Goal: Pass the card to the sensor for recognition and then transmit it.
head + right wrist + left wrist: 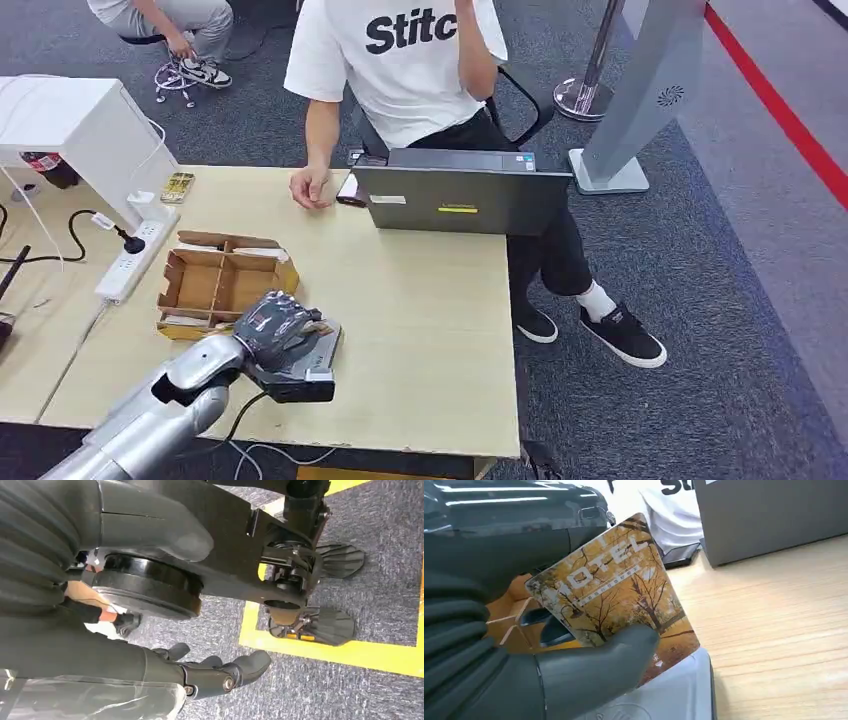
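Observation:
My left hand [273,320] hovers over the card sensor [310,365], a grey-topped box with a dark base near the table's front edge. In the left wrist view the hand [524,670] pinches a yellow-orange hotel card [614,595] printed with autumn trees, the thumb across its lower face. The card is tilted just above the sensor's pale top [674,695]. My right hand [210,672] hangs beside my body above grey carpet, fingers apart and holding nothing.
A cardboard box with dividers [215,280] lies just behind the sensor. A grey laptop [460,195] stands at the table's far edge, where a seated person rests a hand [312,188]. A power strip [135,255] and a white box [70,130] are at the left.

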